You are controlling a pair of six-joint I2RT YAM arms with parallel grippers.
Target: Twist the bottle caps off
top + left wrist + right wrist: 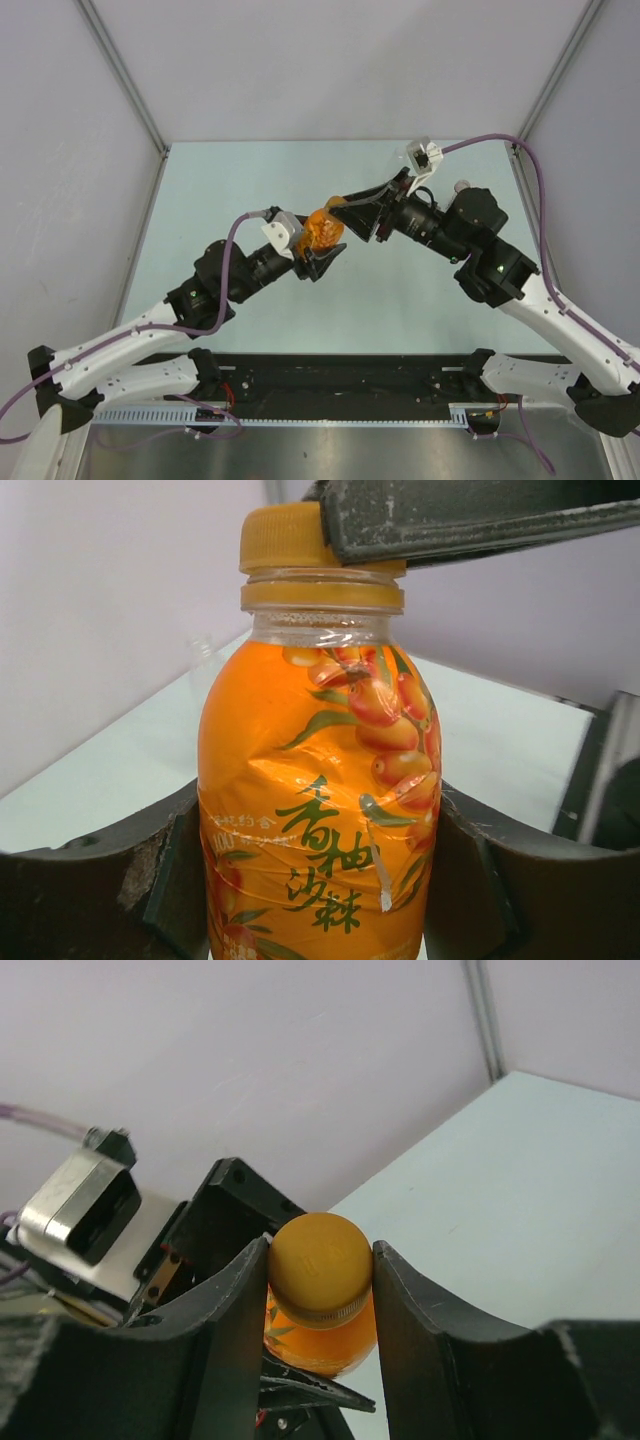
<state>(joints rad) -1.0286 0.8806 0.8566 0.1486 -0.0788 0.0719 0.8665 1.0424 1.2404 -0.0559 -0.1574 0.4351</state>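
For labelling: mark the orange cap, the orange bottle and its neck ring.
orange cap [320, 1255], right wrist view, on its rounded top.
orange bottle [300, 790], left wrist view, on the printed label.
neck ring [322, 594], left wrist view, on its front face.

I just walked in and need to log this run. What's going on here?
Both robot arms are working on one orange bottle over the table. The left tool grips the bottle's body, while the right tool is clamped on its orange cap. The cap still sits on the neck, so the unscrewing isn't finished.
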